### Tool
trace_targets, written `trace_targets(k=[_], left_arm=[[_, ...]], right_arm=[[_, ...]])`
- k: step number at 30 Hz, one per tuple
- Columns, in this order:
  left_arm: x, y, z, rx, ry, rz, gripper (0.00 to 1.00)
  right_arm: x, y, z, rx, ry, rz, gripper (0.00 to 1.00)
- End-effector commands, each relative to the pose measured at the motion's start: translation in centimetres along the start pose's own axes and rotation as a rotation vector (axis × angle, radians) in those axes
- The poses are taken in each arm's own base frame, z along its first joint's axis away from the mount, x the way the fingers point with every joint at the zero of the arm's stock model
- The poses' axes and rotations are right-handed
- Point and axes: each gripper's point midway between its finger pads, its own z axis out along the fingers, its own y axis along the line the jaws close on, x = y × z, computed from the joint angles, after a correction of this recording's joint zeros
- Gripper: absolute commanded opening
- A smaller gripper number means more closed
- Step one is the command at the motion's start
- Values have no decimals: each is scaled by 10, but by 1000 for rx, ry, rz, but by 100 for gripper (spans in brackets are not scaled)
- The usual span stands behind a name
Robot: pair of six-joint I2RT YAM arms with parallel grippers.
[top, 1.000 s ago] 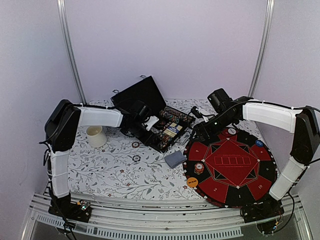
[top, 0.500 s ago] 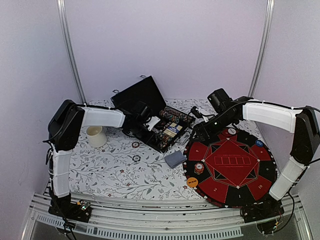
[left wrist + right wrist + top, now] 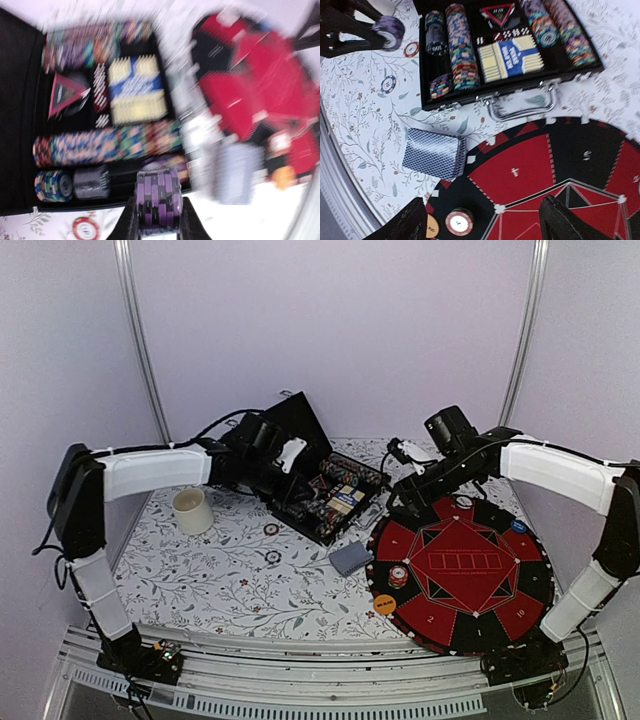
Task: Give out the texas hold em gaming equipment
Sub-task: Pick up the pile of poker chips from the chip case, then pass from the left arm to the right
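My left gripper [image 3: 159, 220] is shut on a short stack of purple poker chips [image 3: 159, 199], held in the air above the near edge of the open black chip case [image 3: 20, 150]. That view is blurred. From above, the left gripper [image 3: 288, 468] hangs over the case [image 3: 325, 495]. The purple chips [image 3: 388, 26] also show in the right wrist view. My right gripper [image 3: 487, 225] stands open and empty over the rim of the round red and black poker mat [image 3: 520, 170]. A grey-blue card deck [image 3: 434, 152] lies beside the mat; a red-white chip stack [image 3: 458, 223] and an orange button [image 3: 432, 226] sit on it.
A cream cup [image 3: 192, 511] stands at the left. Two loose chips [image 3: 271, 528] lie on the floral cloth in front of the case. The raised case lid [image 3: 280, 428] is behind my left gripper. White [image 3: 463, 503] and blue [image 3: 518, 526] buttons sit on the mat's far side.
My left gripper closed on the purple chips in the case and lifted them up and back, the arm rising. The right arm shifted slightly and stayed open.
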Motion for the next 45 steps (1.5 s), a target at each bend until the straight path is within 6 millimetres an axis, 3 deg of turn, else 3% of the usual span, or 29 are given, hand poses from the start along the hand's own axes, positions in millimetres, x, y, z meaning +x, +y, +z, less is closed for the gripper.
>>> trace_targets(k=[1,4,6,9,18,23,27,37,40,44,45], left_arm=[[-54,-65,-53,346,-258,-130,0],[-72,-97,-75,587,-333,-213,0],[-75,-109,-81,685,-337,-255,0],[-77,-119,-85,752,-330,-282,0],[-79,-128,-87,773,-325,-277,0],[-77,-129,-87,775,-320,-277,0],[-77,-129,-87,776,-320,-274,0],[-74,-128,-84,776,-310,-264,0],[-72,-125,-82,759,-309,-264,1],[-73,-107,-76,649,-323,-263,70],[-73,-101,-77,618,-332,-263,82]], right_arm=[[-60,22,-57,140,-273,-294,79],[-78,75,-74,141,-452,-643,80],[-77,102,-75,117,-538,-833,82],[-81,119,-71,112,-604,-980,83],[-88,132,-33,148,-546,-1183,73],[-109,131,-33,196,-573,-1168,67],[-112,131,-24,189,-553,-1160,64],[-114,128,-17,192,-513,-1152,12],[-113,123,-18,205,-495,-1128,3],[-105,105,-16,219,-440,-1072,2],[-103,97,-17,216,-430,-1041,2]])
